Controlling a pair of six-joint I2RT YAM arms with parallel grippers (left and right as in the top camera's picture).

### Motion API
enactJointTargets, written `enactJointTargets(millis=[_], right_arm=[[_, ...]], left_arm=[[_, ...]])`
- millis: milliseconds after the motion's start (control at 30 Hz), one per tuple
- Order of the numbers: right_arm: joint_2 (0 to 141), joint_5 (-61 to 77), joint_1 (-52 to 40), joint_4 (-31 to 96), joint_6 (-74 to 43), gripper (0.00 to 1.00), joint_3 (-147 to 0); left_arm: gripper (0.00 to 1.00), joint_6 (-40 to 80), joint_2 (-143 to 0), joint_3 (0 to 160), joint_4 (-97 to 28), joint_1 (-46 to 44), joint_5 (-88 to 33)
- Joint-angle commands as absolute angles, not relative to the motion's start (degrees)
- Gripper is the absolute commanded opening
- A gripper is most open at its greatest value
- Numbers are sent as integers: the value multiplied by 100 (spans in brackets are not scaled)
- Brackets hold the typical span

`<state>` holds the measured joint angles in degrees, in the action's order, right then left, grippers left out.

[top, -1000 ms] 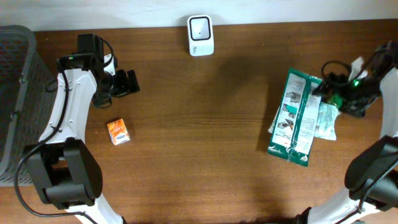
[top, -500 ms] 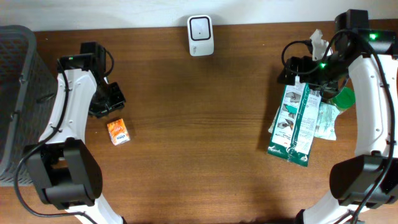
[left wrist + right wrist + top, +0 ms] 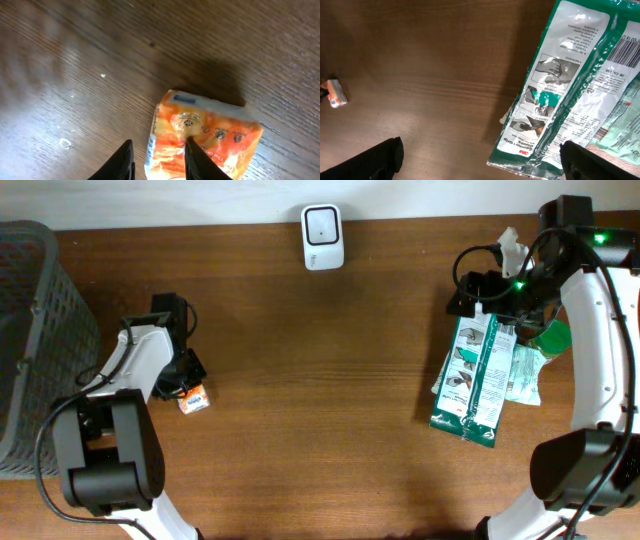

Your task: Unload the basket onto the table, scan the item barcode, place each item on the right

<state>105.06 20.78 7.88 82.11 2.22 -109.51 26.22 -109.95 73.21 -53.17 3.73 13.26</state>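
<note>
The packet (image 3: 212, 132) lay flat on the table (image 3: 320, 400) at its left side, well apart from the white scanner (image 3: 322, 237) at the far edge. It was a small, soft, rectangular pack, mostly orange with white patches. Its wrapper was creased and shiny, and a row of tiny round printed symbols ran across the face. A pale band with a short blue mark ran along its far edge. No barcode showed on the upturned face.

The left gripper (image 3: 159, 142) hung directly over the packet's left end with its jaws narrowed to a small gap. One finger (image 3: 192, 155) overlapped the orange face. The other stood just off the packet's edge, with a strip of wood showing between them. Whether they pinched the packet could not be told.

The right gripper (image 3: 482, 159) hovered at the far right with its jaws spread wide and holding nothing, above green glove packs (image 3: 478, 370). A dark basket (image 3: 30, 330) stood at the left edge.
</note>
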Motion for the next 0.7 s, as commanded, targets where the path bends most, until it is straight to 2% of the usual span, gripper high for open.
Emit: enactJointTargets(millis=[0,133,333,467,600,667], right_arm=[[10538,2027,777,8211,281,98,-11004],[10538,2027,777,8213,281,98,-11004],[10538,2029,777,8213,279,98,-11004],[10538,2032,777,8213,276,98,-11004],[10538,2143,777,8213,274,98,-11004],[10538,2226,727,8211,276,98,-10982]], left_arm=[[27,2652,-10991,7168,-5258,370,687],[26,2779,-10991,7111,-5068,27,-242],[28,3083,-10991,7111,-4368,-1109,-1122],[29,3291,-10991,7113,-3444,-1813,-1584],[26,3341,-10984,7293,-3310,-1964,-1564],[26,3157,-10934,7813,-3769,-1680,-1398]])
